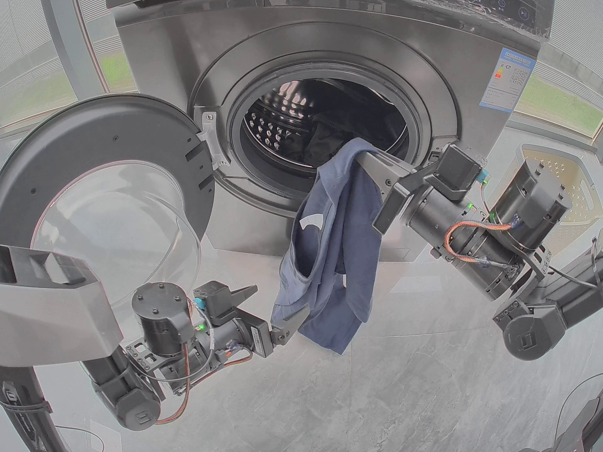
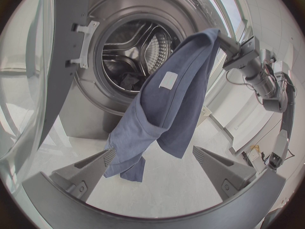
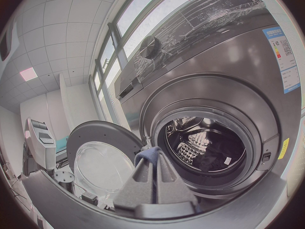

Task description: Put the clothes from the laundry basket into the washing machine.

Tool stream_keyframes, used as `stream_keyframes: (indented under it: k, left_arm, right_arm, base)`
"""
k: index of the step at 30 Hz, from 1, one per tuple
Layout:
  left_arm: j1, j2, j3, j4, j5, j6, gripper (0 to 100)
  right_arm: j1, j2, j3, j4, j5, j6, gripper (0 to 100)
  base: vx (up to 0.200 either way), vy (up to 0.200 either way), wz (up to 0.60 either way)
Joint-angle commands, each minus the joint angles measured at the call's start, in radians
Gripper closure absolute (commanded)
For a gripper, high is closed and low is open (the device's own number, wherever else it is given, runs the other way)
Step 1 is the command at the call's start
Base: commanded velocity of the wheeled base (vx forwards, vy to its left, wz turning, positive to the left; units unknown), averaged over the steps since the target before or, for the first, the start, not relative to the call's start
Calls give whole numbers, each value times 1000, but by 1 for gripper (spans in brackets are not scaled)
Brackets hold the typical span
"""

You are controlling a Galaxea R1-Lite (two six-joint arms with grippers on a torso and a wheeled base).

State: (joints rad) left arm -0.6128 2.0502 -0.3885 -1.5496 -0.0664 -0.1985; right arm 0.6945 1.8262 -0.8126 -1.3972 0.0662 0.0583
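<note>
A blue garment (image 1: 339,246) hangs from my right gripper (image 1: 369,157), which is shut on its top fold just in front of the washing machine's (image 1: 352,39) open drum (image 1: 282,127). In the right wrist view the fingers (image 3: 144,178) press together with blue cloth (image 3: 152,152) between them. My left gripper (image 1: 292,324) sits low beside the garment's bottom edge, open; its fingers (image 2: 95,166) stand wide apart, and the blue garment (image 2: 168,102) hem brushes one of them. Dark clothing (image 1: 323,139) lies inside the drum.
The round machine door (image 1: 107,177) is swung open to the left, close above my left arm. A pale perforated laundry basket (image 1: 568,183) stands to the right of the machine, behind my right arm. Grey tiled floor (image 1: 408,378) lies below the garment.
</note>
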Motion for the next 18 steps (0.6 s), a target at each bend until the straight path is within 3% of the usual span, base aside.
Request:
stream_keyframes:
  k: [1, 7, 18]
  left_arm:
    - [-4, 96, -36, 0, -1, 2, 0]
    - [5, 182, -136, 0, 3, 47, 0]
    - [51, 285, -282, 0, 2, 44, 0]
  right_arm:
    - [2, -1, 0, 0, 0, 0, 100]
    - [8, 1, 0, 1, 0, 0, 100]
    - [14, 2, -2, 1, 0, 0, 100]
  base:
    - [0, 0, 0]
    - [0, 0, 0]
    - [0, 0, 0]
